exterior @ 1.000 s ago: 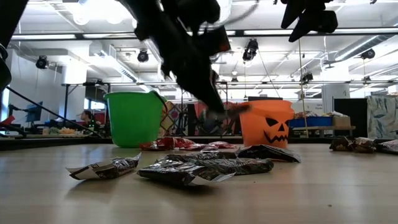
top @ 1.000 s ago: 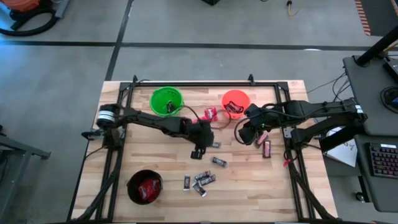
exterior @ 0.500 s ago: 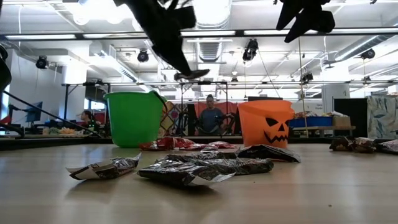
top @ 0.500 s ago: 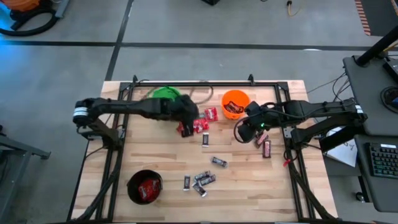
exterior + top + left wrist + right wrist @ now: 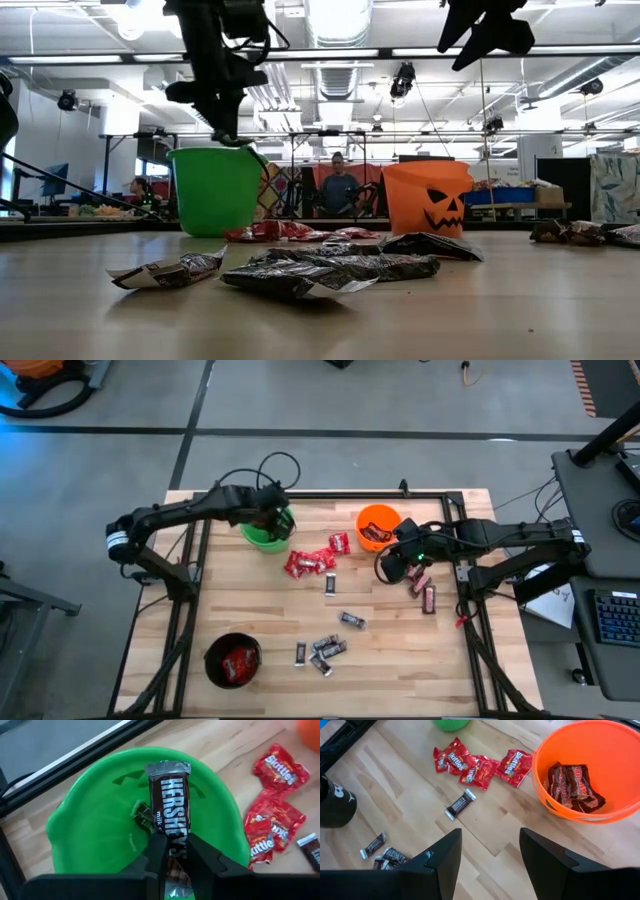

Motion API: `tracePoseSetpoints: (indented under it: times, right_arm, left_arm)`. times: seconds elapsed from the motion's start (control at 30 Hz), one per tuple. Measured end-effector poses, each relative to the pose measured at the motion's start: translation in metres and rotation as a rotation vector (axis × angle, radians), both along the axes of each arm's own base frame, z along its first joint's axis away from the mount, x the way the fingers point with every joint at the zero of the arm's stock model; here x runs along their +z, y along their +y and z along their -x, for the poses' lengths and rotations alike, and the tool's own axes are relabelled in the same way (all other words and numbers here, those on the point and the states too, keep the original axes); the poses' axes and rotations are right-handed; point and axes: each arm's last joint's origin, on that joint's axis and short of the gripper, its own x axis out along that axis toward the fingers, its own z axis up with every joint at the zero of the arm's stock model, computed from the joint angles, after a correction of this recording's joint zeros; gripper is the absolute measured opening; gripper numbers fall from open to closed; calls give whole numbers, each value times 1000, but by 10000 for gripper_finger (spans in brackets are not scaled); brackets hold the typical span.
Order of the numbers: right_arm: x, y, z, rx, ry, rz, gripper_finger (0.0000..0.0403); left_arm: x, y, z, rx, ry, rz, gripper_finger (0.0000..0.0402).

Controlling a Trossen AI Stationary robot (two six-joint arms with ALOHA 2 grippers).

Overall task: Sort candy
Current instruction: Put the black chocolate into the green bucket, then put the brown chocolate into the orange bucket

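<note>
Wooden surface (image 5: 250, 595) carries red Skittles packets (image 5: 308, 563). Left gripper (image 5: 172, 851) clamps a Hershey's milk bar (image 5: 171, 805) over the green bucket (image 5: 95, 835); right gripper (image 5: 487, 852) hangs open beside the orange bucket (image 5: 615, 750).

We see a brown silver-ended bar (image 5: 170, 815) clamped in the left hand (image 5: 170, 862) over the green bucket (image 5: 100, 840), red packets (image 5: 310, 563) mid-worktop, dark bars (image 5: 572, 782) in the orange bucket (image 5: 600, 750), small black-silver bars (image 5: 322, 650) loose nearer the front.
</note>
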Motion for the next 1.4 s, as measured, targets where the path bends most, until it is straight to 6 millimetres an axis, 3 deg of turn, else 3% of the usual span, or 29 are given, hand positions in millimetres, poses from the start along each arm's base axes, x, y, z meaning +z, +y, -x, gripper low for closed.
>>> tracePoseSetpoints:
  times: [0.37,0.73,1.17,1.4]
  right_arm:
    - [0,-1,0,-25,-7,14,192]
    - [2,-21,-1,-105,-25,17,192]
    - [1,-21,-1,-119,-36,-36,192]
    - [0,-19,0,-169,-42,-143,192]
  left_arm:
    - [-2,4,7,-6,64,18,41]
    - [-9,8,7,208,17,-12,45]
    - [-9,6,9,192,38,-1,136]
    - [-6,5,8,132,37,32,161]
